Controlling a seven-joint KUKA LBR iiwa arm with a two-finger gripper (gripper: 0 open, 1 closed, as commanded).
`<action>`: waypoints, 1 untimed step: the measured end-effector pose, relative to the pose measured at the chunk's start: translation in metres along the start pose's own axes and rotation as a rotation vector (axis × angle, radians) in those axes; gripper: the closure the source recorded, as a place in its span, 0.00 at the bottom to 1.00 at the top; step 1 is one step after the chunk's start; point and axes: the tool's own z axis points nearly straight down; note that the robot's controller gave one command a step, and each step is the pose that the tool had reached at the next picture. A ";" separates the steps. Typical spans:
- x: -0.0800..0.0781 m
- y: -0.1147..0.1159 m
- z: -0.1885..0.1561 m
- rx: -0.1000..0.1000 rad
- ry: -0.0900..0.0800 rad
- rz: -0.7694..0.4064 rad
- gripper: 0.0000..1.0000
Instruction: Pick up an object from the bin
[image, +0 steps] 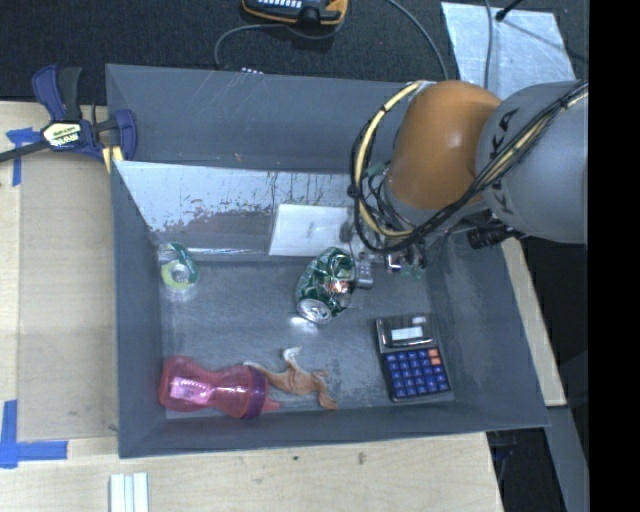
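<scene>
The gripper (368, 272) is hanging low near the middle of the bin (230, 330), a bit toward the far wall. The big orange cover (445, 145) and the cables (372, 205) are sitting right above it. So I cannot tell if it is spread wide or squeezed together. Nothing is showing inside it.

A crushed green can (325, 287) is lying just beside the gripper, on the side toward the left edge. It is the nearest thing, so it is likely the one to pick. I cannot tell if they are touching.

A white card (308, 229) is leaning on the far wall just behind the can. A blue calculator (412, 358) is lying toward the near right corner. A pink bottle (212, 389) and a brown floppy thing (298, 383) are lying along the near edge. A roll of clear tape (180, 270) is sitting by the left edge, well apart.

The can is dented and round, so it might be rolling away if the gripper is only pushing its side. The gripper is sitting off to one side, so it may be catching just a bent edge, and then the can may be dropping. The card is close too, so it may be getting bumped.
</scene>
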 end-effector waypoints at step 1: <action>-0.012 0.000 0.020 0.000 0.001 -0.167 0.00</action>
